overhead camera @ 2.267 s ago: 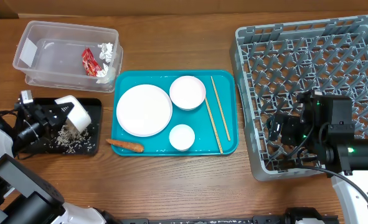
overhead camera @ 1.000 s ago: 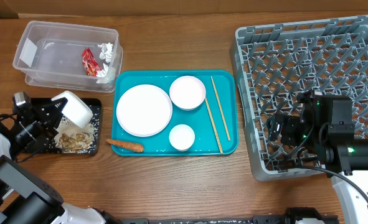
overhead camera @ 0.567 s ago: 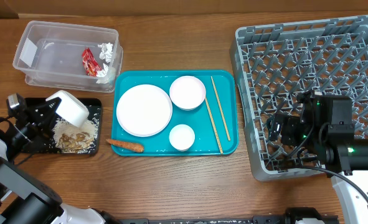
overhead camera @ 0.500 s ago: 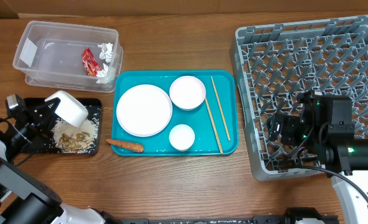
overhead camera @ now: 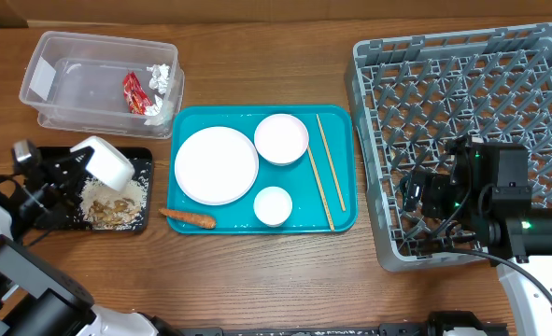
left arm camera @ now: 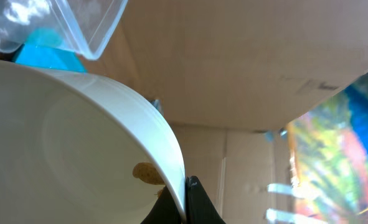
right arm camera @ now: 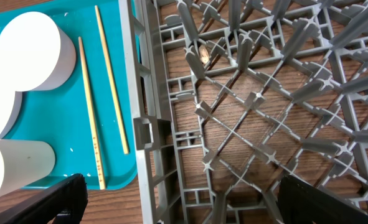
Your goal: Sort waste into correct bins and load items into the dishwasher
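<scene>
My left gripper (overhead camera: 77, 168) is shut on the rim of a white bowl (overhead camera: 104, 161), held tipped on its side over the black tray (overhead camera: 146, 155). White rice and beige scraps (overhead camera: 112, 200) lie heaped on that tray. In the left wrist view the black fingers (left arm camera: 200, 203) pinch the bowl (left arm camera: 78, 143) wall, and one beige scrap (left arm camera: 147, 173) clings inside. My right gripper (overhead camera: 411, 198) hangs open over the grey dish rack (overhead camera: 462, 84), above its front left part (right arm camera: 252, 112). The clear tub (overhead camera: 44, 119) holds a red wrapper (overhead camera: 134, 93) and crumpled foil (overhead camera: 160, 77).
The teal tray (overhead camera: 346, 220) carries a white plate (overhead camera: 216, 165), a second bowl (overhead camera: 281, 138), a small cup (overhead camera: 273, 205) and chopsticks (overhead camera: 320, 182). A carrot piece (overhead camera: 190, 219) lies in the tray's front left corner.
The food has slid out of the tipped bowl onto the black tray. Over the last second the left gripper and bowl shifted slightly back and left. The right arm has not moved.
</scene>
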You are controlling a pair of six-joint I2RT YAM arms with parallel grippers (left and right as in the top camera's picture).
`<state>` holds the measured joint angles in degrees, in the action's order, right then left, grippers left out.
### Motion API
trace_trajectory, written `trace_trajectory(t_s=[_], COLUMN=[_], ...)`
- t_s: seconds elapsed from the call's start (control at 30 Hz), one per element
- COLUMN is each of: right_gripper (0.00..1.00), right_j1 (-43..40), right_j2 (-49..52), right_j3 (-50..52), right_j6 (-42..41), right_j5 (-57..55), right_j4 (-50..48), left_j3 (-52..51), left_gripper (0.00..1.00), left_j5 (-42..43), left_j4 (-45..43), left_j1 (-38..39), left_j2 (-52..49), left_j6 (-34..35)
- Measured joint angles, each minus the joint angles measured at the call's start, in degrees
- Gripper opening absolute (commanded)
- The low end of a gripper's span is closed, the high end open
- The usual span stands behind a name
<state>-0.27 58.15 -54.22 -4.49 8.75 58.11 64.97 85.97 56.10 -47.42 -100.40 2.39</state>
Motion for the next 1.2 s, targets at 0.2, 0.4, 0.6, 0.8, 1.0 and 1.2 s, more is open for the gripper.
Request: trace_trajectory(t_s=[0.2, 0.4, 0.6, 0.8, 1.0, 1.2], right_gripper=[1.0, 1.0, 1.0, 1.0, 1.0, 1.0], right_j1=[0.0, 0.0, 0.0, 0.0, 0.0, 0.0], right_j2=[0.0, 0.0, 0.0, 0.0, 0.0, 0.0], right_j3=[0.0, 0.0, 0.0, 0.0, 0.0, 0.0], right_j6=[0.0, 0.0, 0.0, 0.0, 0.0, 0.0], right_j5=[0.0, 0.0, 0.0, 0.0, 0.0, 0.0], right_j4=[0.0, 0.0, 0.0, 0.1, 0.2, 0.4], left_j3=[0.1, 5.6, 9.3, 9.4, 9.4, 9.4], left_gripper=[0.04, 0.04, 0.04, 0.04, 0.04, 0.13], left_j5=[-4.6, -18.0, -37.1, -60.5, -74.8, -81.1], left_j4=[-2.3, -2.9, -6.5, -8.3, -9.3, -9.4], left_j1=[9.9, 24.1, 39.3, 54.9, 64.0, 65.7], left_j2=[0.7, 2.2, 2.7, 2.6, -0.1, -4.4], left_j6=[-2.8, -3.0, -0.6, 3.8, 7.0, 9.8])
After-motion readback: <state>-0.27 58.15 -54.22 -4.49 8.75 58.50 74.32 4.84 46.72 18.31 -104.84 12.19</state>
